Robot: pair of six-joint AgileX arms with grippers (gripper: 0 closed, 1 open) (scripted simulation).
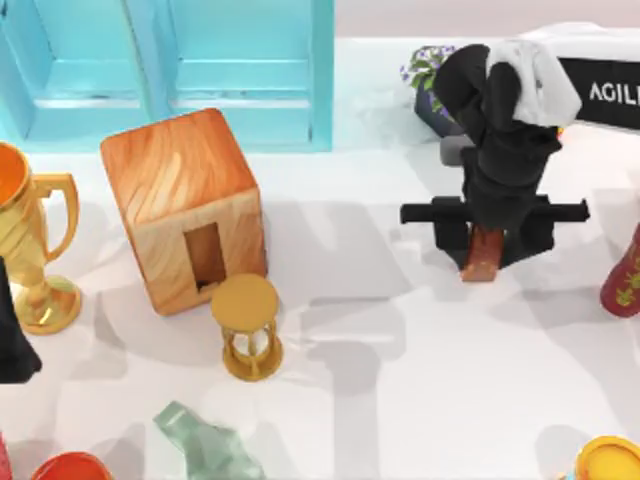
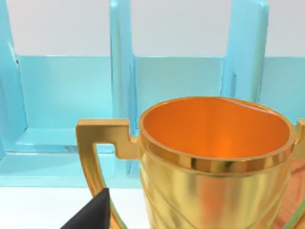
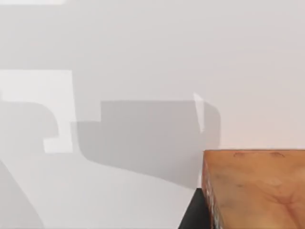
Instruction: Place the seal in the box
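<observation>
Top view: the right gripper (image 1: 482, 262), over the table's right half, has its jaws closed on the small reddish-brown glossy seal (image 1: 481, 256), lifted above the white table (image 1: 400, 400). The orange wooden box (image 1: 185, 205) with a dark slot in its side stands at centre-left, well apart from the seal; its interior cannot be seen. A golden hourglass (image 1: 247, 326) stands just beside it. The golden trophy cup (image 2: 214, 162) at the left edge is hollow (orange inside). The left gripper (image 1: 12, 340) sits at the left edge near the cup; whether its jaws are open cannot be told.
</observation>
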